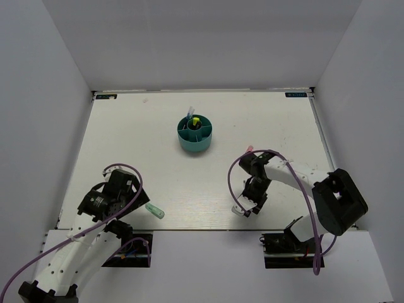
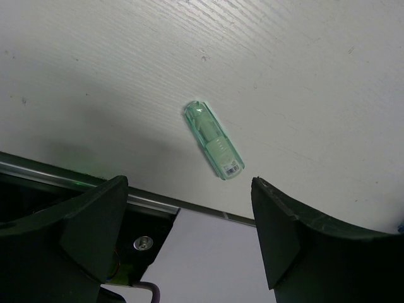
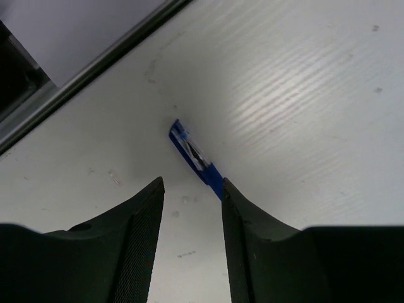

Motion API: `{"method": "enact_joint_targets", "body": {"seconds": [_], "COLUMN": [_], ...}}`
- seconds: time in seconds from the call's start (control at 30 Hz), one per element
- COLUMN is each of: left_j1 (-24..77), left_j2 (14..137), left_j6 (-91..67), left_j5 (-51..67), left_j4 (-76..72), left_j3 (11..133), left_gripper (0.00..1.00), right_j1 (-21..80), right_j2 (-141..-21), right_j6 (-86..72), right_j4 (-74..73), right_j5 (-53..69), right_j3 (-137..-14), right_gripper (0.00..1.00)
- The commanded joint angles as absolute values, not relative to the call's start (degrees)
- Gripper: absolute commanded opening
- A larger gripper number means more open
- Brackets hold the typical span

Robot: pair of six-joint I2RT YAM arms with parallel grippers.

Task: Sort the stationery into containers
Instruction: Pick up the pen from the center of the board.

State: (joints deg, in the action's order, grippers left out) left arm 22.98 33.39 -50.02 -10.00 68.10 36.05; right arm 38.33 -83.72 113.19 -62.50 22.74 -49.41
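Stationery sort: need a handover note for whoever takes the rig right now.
Left end effector: open, over the mint marker, which lies flat on the table by the near edge; not gripped.
Right end effector: jaws apart, tips at a blue pen lying on the table; no grip visible.
Organizer: mid-table, holds a yellow-capped marker and a thin pen.
Pink highlighter: on the table beyond the right end effector, partly hidden.
Done: two items in.
Left: mint marker, blue pen and pink highlighter into the organizer.
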Motion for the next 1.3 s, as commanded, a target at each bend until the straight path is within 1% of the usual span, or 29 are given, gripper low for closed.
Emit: {"method": "enact_joint_targets", "body": {"seconds": [0.0, 0.1, 0.33, 0.5, 0.63, 0.67, 0.77, 0.97, 1.03, 1.1, 1.13, 1.17, 1.23, 1.27], "left_j1": [22.9, 22.8, 22.8, 22.8, 22.8, 22.9, 22.9, 22.8, 22.8, 22.8, 22.9, 22.9, 22.8, 22.9], "left_j2": [32.7, 32.6, 32.5, 32.1, 31.6, 31.6, 31.4, 29.9, 29.3, 28.6, 28.0, 28.0, 27.4, 27.4], "left_j6": [-50.1, -50.4, -50.5, -50.6, -50.6, -50.7, -51.2, -51.4, -51.5, -51.8, -51.7, -51.6, -51.8, -51.7], "left_j5": [-9.7, -9.7, -9.1, -9.2, -9.2, -9.3, -9.2, -9.1, -9.7, -9.9, -10.0, -10.3, -10.3, -10.4], "left_j4": [67.7, 67.9, 67.4, 67.3, 67.4, 67.5, 67.4, 69.0, 69.8, 70.7, 70.9, 71.3, 71.5, 71.5], "left_j3": [35.8, 35.8, 34.9, 34.7, 34.3, 34.1, 34.0, 34.0, 34.1, 34.4, 34.4, 34.4, 34.3, 34.0], "left_gripper": [0.89, 0.89, 0.89, 0.89, 0.89, 0.89, 0.89, 0.89, 0.89, 0.89, 0.89, 0.89, 0.89, 0.89], "right_j1": [38.2, 38.2, 38.2, 38.2, 38.2, 38.1, 38.4, 38.5, 38.6, 38.9, 38.8, 38.8, 39.1, 39.2], "right_j2": [-82.4, -82.5, -82.9, -82.4, -82.8, -83.5, -85.7, -88.1, -88.7, -88.9, -88.8, -88.9, -88.8, -88.7], "right_j6": [140.9, 138.8, 136.0, 134.8, 136.1, 137.3, 142.5, 146.8, 146.8, 145.7, 145.2, 143.8, 140.9, 139.2], "right_j4": [-57.8, -51.2, -45.0, -39.6, -43.3, -48.0, -58.8, -63.7, -62.8, -59.3, -58.1, -55.6, -51.5, -50.6], "right_j5": [23.1, 22.7, 22.5, 21.6, 22.0, 22.0, 21.6, 20.6, 20.4, 20.5, 20.7, 20.7, 20.5, 20.3], "right_j3": [-46.3, -44.6, -42.5, -38.3, -39.0, -40.7, -44.3, -45.7, -45.1, -43.6, -43.2, -41.8, -41.0, -40.2], "right_gripper": [0.46, 0.46, 0.46, 0.46, 0.4, 0.4, 0.34, 0.33, 0.33, 0.29, 0.29, 0.25, 0.22, 0.17]}}
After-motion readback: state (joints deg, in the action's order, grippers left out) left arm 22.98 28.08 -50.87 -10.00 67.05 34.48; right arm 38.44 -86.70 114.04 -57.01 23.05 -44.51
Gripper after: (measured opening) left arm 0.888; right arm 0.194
